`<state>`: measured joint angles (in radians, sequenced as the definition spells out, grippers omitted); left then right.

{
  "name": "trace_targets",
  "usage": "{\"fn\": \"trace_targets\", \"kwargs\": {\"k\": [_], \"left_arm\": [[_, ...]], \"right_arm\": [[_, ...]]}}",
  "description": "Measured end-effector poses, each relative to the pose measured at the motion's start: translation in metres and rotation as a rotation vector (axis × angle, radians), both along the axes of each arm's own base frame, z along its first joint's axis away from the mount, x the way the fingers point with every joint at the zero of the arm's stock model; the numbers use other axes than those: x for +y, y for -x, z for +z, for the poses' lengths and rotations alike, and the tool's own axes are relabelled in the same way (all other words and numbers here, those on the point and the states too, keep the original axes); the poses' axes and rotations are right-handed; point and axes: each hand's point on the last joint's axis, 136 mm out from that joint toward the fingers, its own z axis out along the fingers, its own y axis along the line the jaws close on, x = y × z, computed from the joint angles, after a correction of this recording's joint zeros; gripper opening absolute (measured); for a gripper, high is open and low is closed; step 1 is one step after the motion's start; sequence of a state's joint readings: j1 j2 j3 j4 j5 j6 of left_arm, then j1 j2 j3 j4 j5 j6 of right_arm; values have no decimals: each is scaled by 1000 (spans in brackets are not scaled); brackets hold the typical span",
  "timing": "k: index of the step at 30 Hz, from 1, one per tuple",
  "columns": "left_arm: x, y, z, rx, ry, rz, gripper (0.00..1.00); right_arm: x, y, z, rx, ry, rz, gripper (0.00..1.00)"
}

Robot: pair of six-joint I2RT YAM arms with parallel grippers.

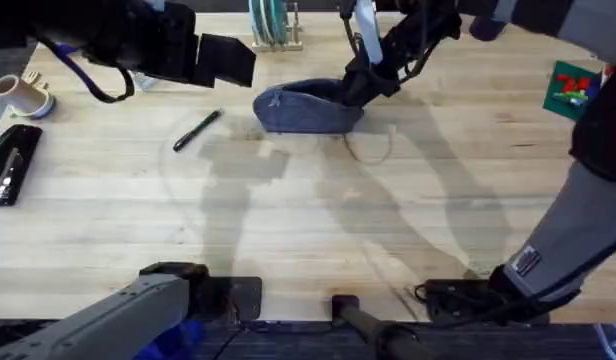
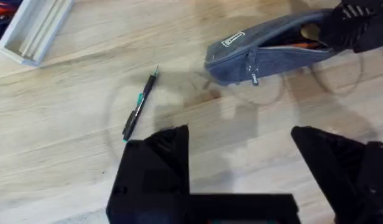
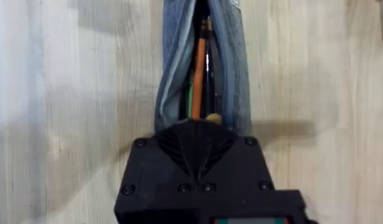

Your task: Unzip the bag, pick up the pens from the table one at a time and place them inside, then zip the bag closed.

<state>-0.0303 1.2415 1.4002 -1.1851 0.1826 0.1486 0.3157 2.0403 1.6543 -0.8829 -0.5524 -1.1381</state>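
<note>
Bag [image 1: 306, 110] sits upper centre on the table [image 1: 288, 220], unzipped; the right wrist view reveals an orange pen [image 3: 198, 68] inside. Right gripper [image 1: 360, 88] pinches its end. Left gripper [image 2: 241, 146], spread wide, hovers near the black pen [image 1: 197, 131] lying left of the bag.

You will find no lettering here that can actually be read. The oblong blue-grey fabric pencil pouch [image 2: 266, 53] carries a small pale rectangular label [image 2: 233, 38] sewn near its rounded end, but whatever is printed on it is too small for you to make out. On the light wooden plank table [image 1: 308, 215], at its far right corner, you can see a green card with red marks [image 1: 571, 88]; those marks do not resolve into any legible word or number either.
</note>
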Motion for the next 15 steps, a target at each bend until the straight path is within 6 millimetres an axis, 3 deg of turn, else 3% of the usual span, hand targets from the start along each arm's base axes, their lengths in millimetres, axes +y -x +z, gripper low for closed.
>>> {"fn": "trace_targets", "kwargs": {"k": [7, 12, 15], "left_arm": [[0, 0, 0, 1, 0, 0, 995], [0, 0, 0, 0, 0, 0, 996], [0, 0, 0, 1, 0, 0, 996]], "right_arm": [[3, 2, -18, 50, -7, 5, 30], [3, 1, -19, 50, -9, 5, 34], [4, 1, -19, 50, -11, 5, 153]]}}
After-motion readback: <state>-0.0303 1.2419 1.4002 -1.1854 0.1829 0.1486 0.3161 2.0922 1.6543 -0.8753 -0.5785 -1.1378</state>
